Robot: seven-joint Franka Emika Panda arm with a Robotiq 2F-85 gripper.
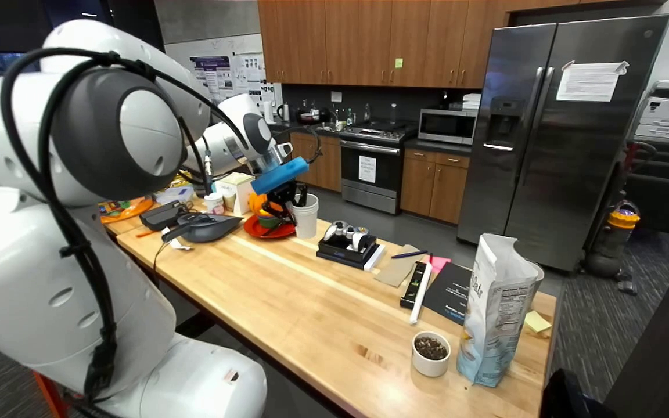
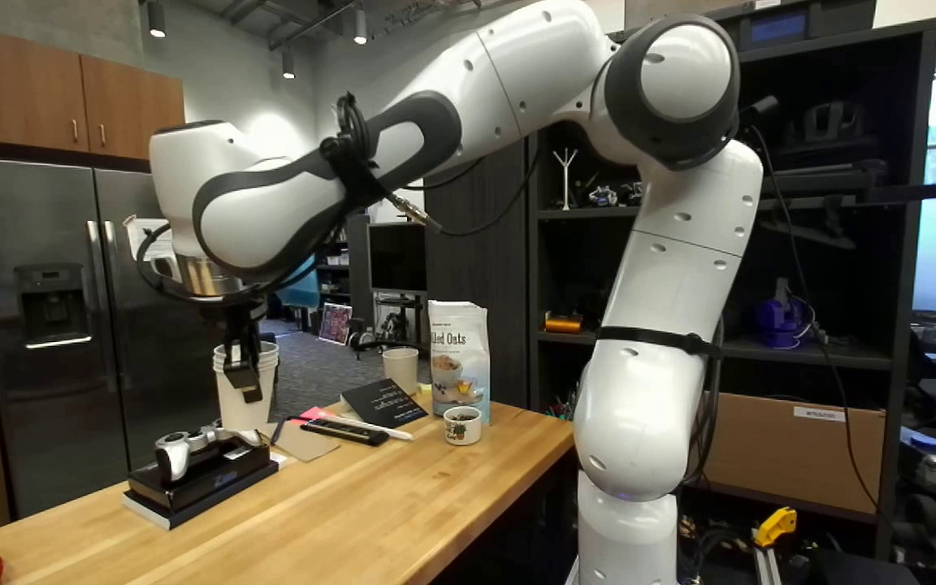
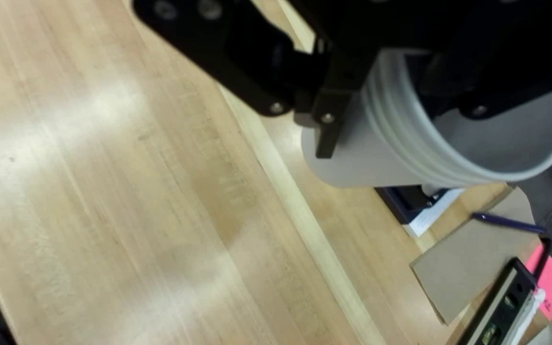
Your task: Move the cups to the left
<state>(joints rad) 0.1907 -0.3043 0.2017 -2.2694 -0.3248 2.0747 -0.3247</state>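
Observation:
The white cups (image 1: pixel 306 217) are nested in a stack with several rims showing. They also show in an exterior view (image 2: pixel 234 406) and in the wrist view (image 3: pixel 381 167), where the stack lies tilted in the picture. My gripper (image 3: pixel 384 124) is shut on the cups' wall. One of its fingers (image 3: pixel 332 127) is outside the stack and the other reaches inside the opening, its tip hidden. The stack appears held above the wooden table (image 2: pixel 338 528). Another pale cup (image 2: pixel 400 370) stands near the oats bag and is partly hidden behind it in an exterior view (image 1: pixel 535 273).
A black box with a game controller (image 1: pixel 346 238) stands close to the cups. A red plate (image 1: pixel 265 229) with a bowl is on their other side. A small white pot (image 1: pixel 429 363) stands beside the oats bag (image 1: pixel 497 313). A cardboard piece (image 3: pixel 472 258) and level (image 3: pixel 499 306) lie nearby.

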